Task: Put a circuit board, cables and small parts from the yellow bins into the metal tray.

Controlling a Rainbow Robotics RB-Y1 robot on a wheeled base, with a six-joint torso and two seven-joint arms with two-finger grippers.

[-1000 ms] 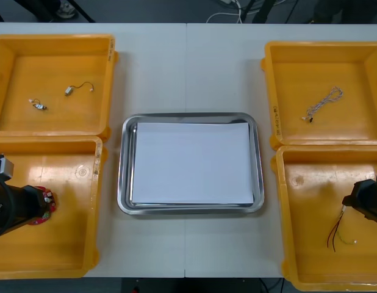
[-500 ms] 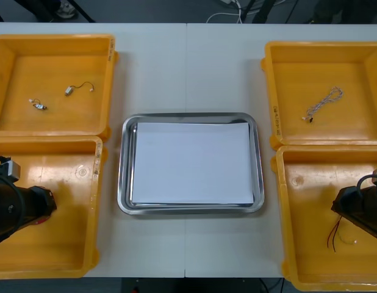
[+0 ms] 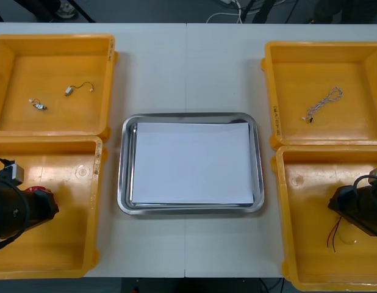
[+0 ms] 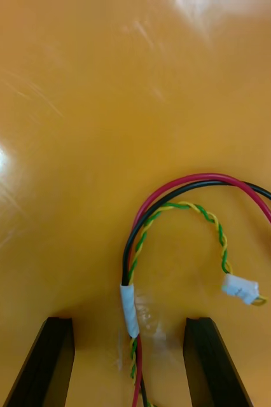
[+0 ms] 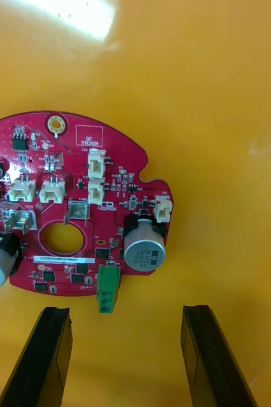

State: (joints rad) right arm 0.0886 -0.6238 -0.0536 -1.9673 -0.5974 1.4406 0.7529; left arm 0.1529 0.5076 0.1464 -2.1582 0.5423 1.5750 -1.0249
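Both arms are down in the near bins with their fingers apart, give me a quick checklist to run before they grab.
1. Left gripper open: ok.
2. Board inside its gap: not ok; it lies ahead of the fingers, with just the half bearing its green connector lined up with the gap.
3. Right gripper open: ok.
4. Cable inside its gap: ok; the taped part runs between the fingers.
5. Tray ready: ok; its white inside is bare.
6. Height over each bin floor: cannot tell.
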